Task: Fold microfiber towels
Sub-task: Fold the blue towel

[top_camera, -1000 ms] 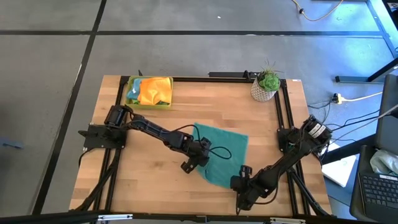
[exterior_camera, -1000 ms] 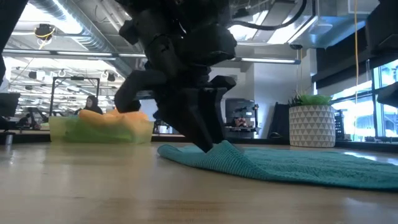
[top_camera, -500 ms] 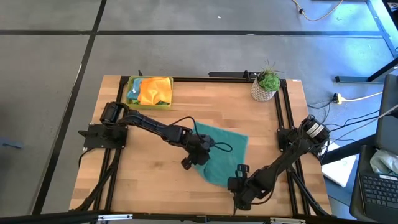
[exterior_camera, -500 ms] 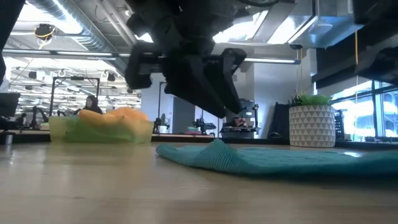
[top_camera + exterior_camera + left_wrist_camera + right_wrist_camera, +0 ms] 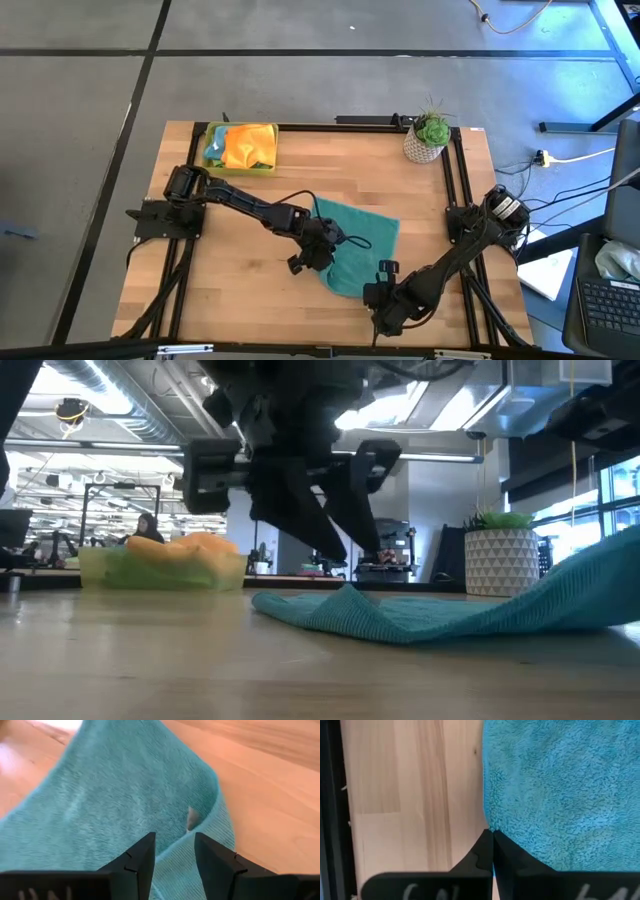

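A teal microfiber towel (image 5: pixel 358 240) lies spread on the wooden table, with its left edge raised into a small peak (image 5: pixel 347 596). My left gripper (image 5: pixel 312 258) stands over that peak, its fingers part open just above the towel's hem (image 5: pixel 174 842). My right gripper (image 5: pixel 383 283) is shut on the towel's near edge (image 5: pixel 493 834) and has it lifted. The raised part shows at the right of the low view (image 5: pixel 590 585). More towels, orange the plainest, sit in the yellow-green tray (image 5: pixel 240 147). My left gripper is above the towel's hemmed left edge (image 5: pixel 176 857) with nothing between its two fingers, which slant down from the table's left. That edge stands up in a small peak, and the cloth around it lies on the table. My right gripper pinches the towel's near edge (image 5: pixel 489 822) between its shut fingertips, coming steeply from above. The held part is lifted clear, and the cloth slopes down slack to the table.
The tray (image 5: pixel 160 565) with towels stands at the far left. A potted plant (image 5: pixel 430 138) in a white pot stands at the far right corner. Bare wood lies to the left and near side of the teal towel.
My right gripper has risen with the towel's near edge, lifting that side off the table while the rest stays down. My left gripper has rolled at the wrist above the towel's peak, which has stayed where it was.
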You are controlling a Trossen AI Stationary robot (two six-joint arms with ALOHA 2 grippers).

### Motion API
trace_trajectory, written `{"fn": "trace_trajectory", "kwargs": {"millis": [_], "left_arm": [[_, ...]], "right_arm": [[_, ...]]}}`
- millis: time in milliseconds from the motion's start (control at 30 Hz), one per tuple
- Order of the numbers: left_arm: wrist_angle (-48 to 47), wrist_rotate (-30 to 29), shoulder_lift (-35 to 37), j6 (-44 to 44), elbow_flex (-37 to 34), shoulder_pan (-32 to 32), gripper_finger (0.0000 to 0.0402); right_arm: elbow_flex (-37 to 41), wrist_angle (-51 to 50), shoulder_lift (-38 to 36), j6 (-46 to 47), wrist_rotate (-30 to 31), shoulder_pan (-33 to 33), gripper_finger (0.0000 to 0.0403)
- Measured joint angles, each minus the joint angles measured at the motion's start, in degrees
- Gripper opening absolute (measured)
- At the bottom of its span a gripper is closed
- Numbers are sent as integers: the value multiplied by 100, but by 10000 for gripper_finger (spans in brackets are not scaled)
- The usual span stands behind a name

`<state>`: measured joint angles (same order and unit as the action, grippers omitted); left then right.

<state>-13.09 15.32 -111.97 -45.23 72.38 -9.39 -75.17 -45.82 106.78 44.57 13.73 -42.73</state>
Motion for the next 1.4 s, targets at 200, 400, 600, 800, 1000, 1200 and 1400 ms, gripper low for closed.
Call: {"fn": "trace_trajectory", "kwargs": {"millis": [200, 400, 600, 800, 1000, 1200, 1400], "left_arm": [[22, 72, -322, -22, 2, -113, 131], [397, -506, -476, -474, 1, -177, 131], [880, -560, -469, -359, 5, -138, 131], [779, -383, -511, -292, 4, -186, 131], [542, -363, -616, -289, 5, -195, 131], [520, -514, -655, -199, 15, -192, 131], [436, -1095, -614, -164, 17, -192, 131]], "right_arm": [[-148, -138, -7, -176, 9, 73, 2], [-263, -151, -7, -583, -74, 172, 2], [-332, -148, -7, -624, -177, 185, 2], [-332, -155, -11, -629, -200, 185, 2], [-332, -160, -11, -755, -297, 196, 2], [-332, -163, -11, -759, -306, 196, 2], [-332, -246, -13, -733, -304, 196, 2]]}}
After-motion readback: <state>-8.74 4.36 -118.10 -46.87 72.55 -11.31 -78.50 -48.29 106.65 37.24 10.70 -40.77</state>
